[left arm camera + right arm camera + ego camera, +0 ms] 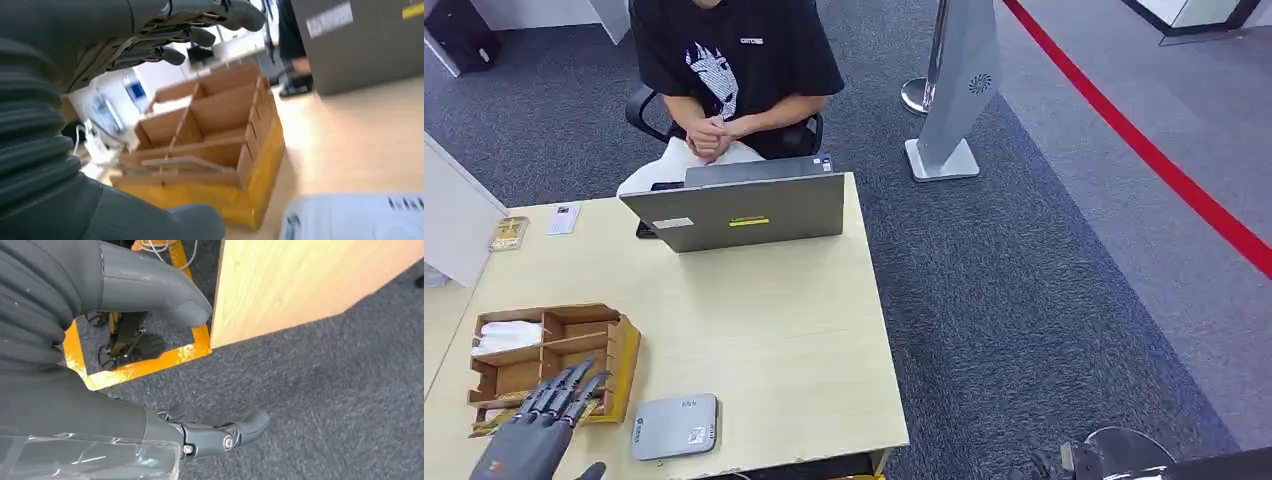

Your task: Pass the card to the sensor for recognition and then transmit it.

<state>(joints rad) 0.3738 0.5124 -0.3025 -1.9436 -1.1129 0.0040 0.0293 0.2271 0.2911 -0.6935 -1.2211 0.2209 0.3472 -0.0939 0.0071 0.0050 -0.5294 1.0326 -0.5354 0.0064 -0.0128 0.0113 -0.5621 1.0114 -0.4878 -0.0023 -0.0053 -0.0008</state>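
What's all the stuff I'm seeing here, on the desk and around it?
Desk: one, pale wood.
Laptop: one, grey, far edge, lid towards the robot.
Wooden organiser: one, brown with a yellow side, near left; white items in one compartment.
Card reader: one, flat grey, near edge beside the organiser.
Small card: one, white, far left.
Person: one, black T-shirt, seated behind the laptop.
Standing sign: one, grey, on the carpet.
Left hand: dark grey, open, over the organiser.
Right hand: dark grey, open, hanging above the carpet.

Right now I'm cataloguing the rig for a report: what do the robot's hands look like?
Left hand: dark grey, slim jointed fingers, grey ribbed wrist cover. Right hand: same ribbed cover, thick smooth grey thumb, darker fingers with small metal fasteners, and a clear plastic piece beside it.
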